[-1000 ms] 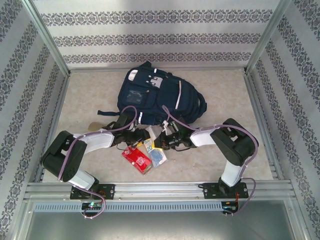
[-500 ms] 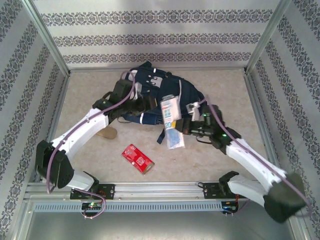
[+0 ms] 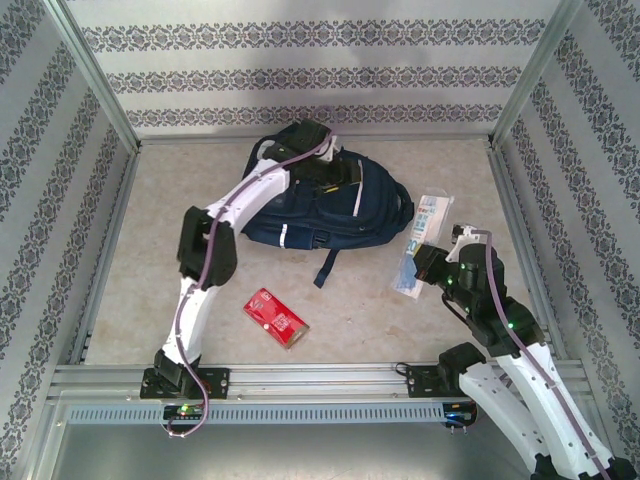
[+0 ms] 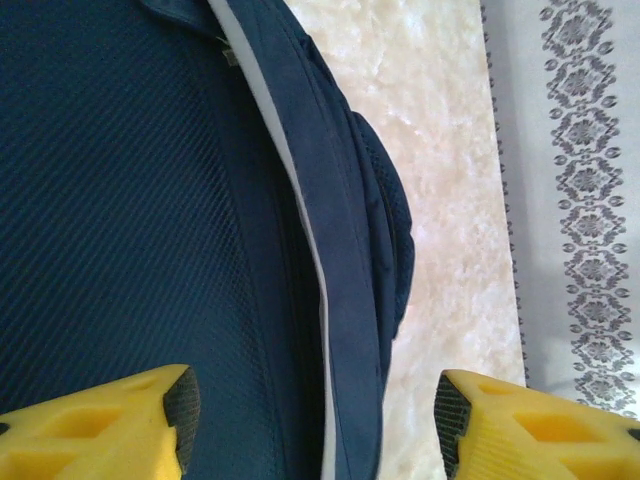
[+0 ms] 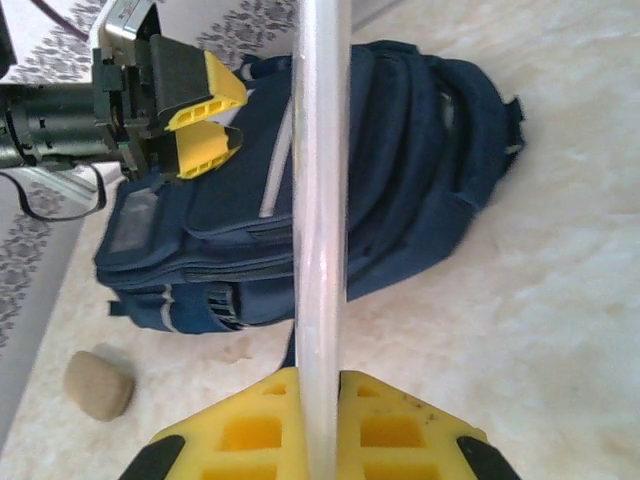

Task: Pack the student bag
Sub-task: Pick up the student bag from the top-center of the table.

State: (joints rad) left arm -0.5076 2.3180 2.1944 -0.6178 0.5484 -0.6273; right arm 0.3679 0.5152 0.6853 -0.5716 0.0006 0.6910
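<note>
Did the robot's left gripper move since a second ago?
Yes. The left gripper went from near the red box toward the back wall, and is now open over the backpack.

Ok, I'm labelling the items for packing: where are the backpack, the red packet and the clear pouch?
backpack [image 3: 300, 208], top view, navy front panel.
red packet [image 3: 276, 317], top view, its middle.
clear pouch [image 3: 424, 222], top view, free upper end.

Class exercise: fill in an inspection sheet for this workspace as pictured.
Surface: beige marbled table.
Job's things: student bag lying on the table; clear packet held to its right.
Clutter: red packet; tan lump near the bag.
Grippers: left gripper open over the bag; right gripper shut on the clear packet.
Cables: purple cables along both arms.
Surroundings: patterned walls, metal frame.
</note>
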